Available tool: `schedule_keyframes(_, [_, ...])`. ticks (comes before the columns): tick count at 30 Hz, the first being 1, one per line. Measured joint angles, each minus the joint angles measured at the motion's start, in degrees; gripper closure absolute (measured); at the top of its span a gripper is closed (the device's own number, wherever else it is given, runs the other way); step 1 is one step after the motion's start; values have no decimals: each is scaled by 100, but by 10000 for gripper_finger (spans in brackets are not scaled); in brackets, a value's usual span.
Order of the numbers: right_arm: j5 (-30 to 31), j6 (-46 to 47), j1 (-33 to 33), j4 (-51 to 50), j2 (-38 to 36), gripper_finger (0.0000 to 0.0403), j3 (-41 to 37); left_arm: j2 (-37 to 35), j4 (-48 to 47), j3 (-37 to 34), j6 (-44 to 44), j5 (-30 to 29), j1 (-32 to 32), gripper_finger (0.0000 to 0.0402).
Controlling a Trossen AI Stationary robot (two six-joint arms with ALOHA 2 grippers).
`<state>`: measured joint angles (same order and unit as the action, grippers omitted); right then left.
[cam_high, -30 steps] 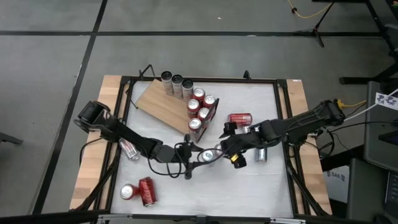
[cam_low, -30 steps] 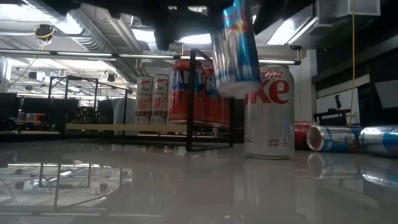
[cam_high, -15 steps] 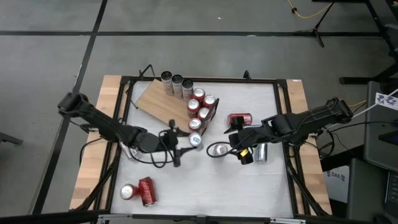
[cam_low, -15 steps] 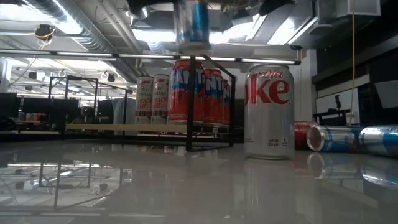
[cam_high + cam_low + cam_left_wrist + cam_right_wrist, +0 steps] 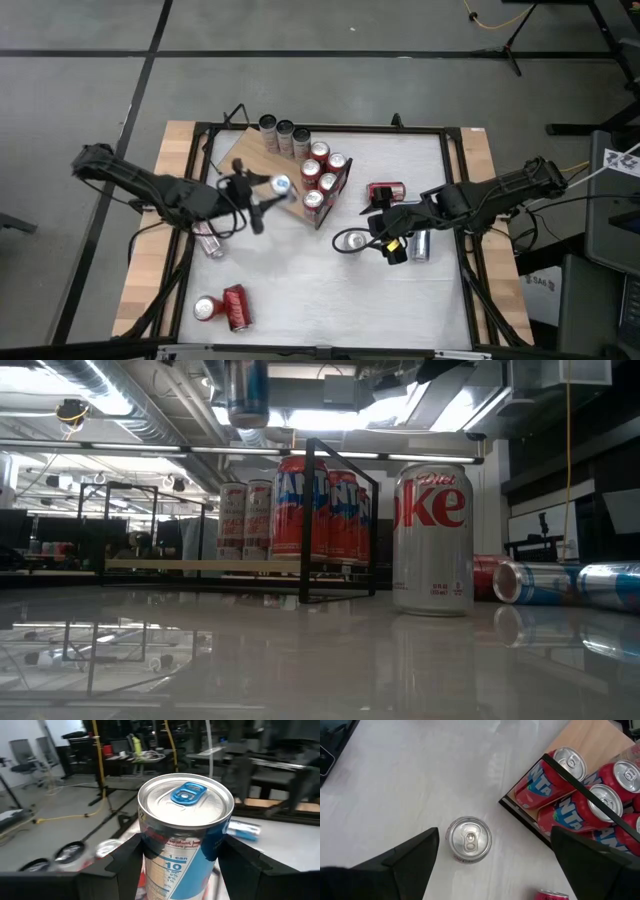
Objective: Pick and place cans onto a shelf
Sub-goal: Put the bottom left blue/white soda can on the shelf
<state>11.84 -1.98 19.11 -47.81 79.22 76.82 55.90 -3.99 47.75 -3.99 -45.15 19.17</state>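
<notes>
Since a moment ago, the left arm has carried the slim blue-and-silver can (image 5: 185, 827) away from the middle of the worktop (image 5: 300, 290) and over to the shelf (image 5: 262, 172). This can now hangs in the air above the bare wood of the shelf, close to the row of red cans (image 5: 322, 175) that stand inside the black frame (image 5: 335, 200). The left gripper (image 5: 262, 195) has its jaws shut on the sides of the can, one on each side, and the can stands upright with its blue tab on top. In the low view the can (image 5: 247, 395) shows high up, well above the shelf.

Three more cans (image 5: 284, 134) stand in a line at the far edge of the shelf.

The right gripper (image 5: 385, 232) has moved up a little. It hangs with its jaws wide open and holds nothing. Below it, a silver Diet Coke can (image 5: 468, 840) stands upright on the worktop, near the corner of the shelf.

A red can (image 5: 385, 191) lies on its side beside the right arm. Two more cans (image 5: 224, 307), one upright and one on its side, are near the front left of the worktop.
</notes>
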Motion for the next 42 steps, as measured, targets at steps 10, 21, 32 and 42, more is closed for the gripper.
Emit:
schedule_keyframes(10, [-2, -3, 0, 17, 0, 31, 0, -529, -287, -728, -38, 288, -852, 192])
schedule_keyframes(21, [-4, -176, 0, 146, 0, 31, 0, -583, 1791, -2367, 143, 1756, -2281, 192])
schedule_keyframes(32, [-40, -846, -38, 638, 4, 31, 0, -444, 2328, -2765, 326, 3290, -3476, 192])
schedule_keyframes(42, [-793, -1053, -617, 1085, 4, 31, 0, -406, 2346, -2765, 522, 4462, -4397, 192])
